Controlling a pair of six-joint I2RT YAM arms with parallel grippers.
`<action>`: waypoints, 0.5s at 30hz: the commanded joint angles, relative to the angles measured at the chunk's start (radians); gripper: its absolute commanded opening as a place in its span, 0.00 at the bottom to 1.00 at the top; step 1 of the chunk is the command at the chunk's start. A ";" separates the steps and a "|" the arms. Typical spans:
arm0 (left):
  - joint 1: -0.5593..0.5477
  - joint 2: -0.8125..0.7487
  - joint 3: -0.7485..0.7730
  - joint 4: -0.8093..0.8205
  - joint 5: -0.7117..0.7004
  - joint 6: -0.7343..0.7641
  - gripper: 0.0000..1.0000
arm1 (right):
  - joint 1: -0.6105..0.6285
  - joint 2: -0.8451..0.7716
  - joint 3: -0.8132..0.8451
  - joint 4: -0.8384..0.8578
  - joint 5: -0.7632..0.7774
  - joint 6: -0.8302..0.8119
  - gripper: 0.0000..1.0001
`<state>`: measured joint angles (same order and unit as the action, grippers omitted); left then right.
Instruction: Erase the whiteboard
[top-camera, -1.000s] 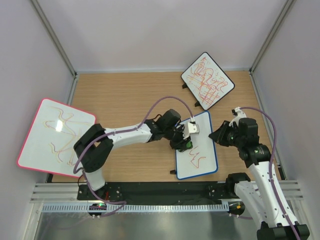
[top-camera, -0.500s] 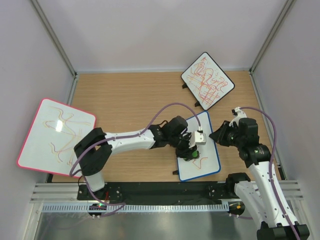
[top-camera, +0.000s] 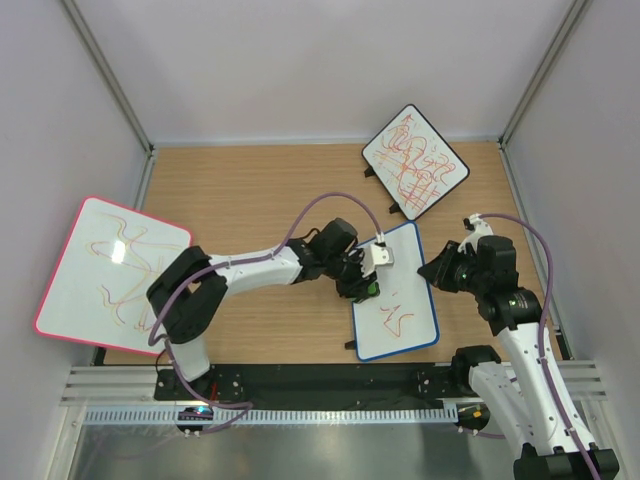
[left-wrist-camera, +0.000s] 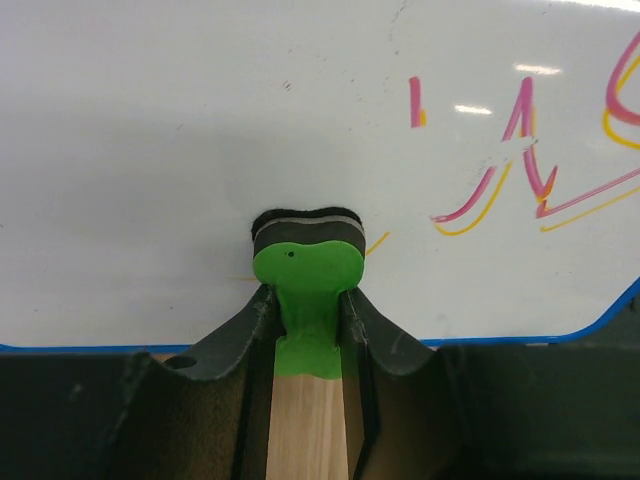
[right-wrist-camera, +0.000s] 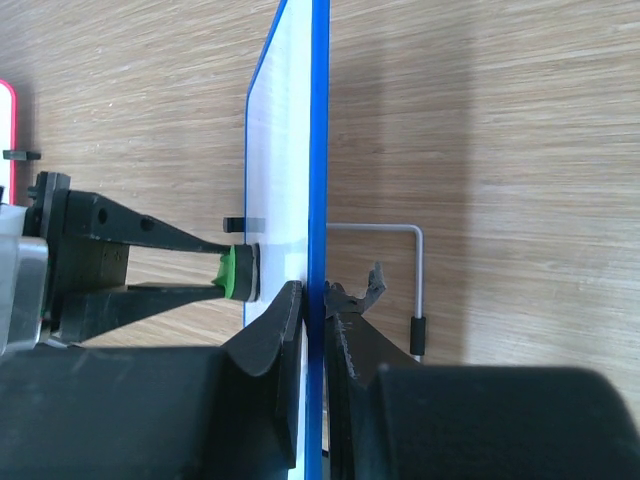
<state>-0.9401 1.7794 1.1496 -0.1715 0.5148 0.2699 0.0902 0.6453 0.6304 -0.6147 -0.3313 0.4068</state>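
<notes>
1. Blue-framed whiteboard (top-camera: 412, 272): it sits propped between your two grippers, its face toward the left one.
2. Right gripper (right-wrist-camera: 315, 292): its jaws are pinched shut on the board's frame. Hold firm so your strokes don't swing the board.
3. Left gripper (left-wrist-camera: 305, 300): it is closed on the green eraser (left-wrist-camera: 305, 262), whose felt is pressed to the board just ahead of the fingertips.
4. Red marks (left-wrist-camera: 532, 150): these lie to the eraser's right in the wrist view. Sweep there with even pressure, overlapping your passes.

A wood-grain table (top-camera: 250, 190) is closed in by plain pale walls (top-camera: 330, 70) on three sides. Grey posts (top-camera: 105, 75) stand where walls meet.
</notes>
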 joint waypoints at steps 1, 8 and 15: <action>0.026 0.040 -0.014 0.029 -0.044 0.040 0.00 | 0.006 -0.016 0.031 0.012 -0.003 -0.010 0.01; 0.020 0.063 -0.040 -0.003 -0.032 0.035 0.00 | 0.005 -0.018 0.029 0.013 -0.003 -0.008 0.01; 0.018 0.038 -0.071 -0.054 -0.024 -0.018 0.00 | 0.006 -0.021 0.026 0.018 -0.003 -0.008 0.01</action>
<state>-0.9073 1.7935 1.1213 -0.1555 0.5144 0.2825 0.0902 0.6449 0.6304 -0.6151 -0.3264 0.4065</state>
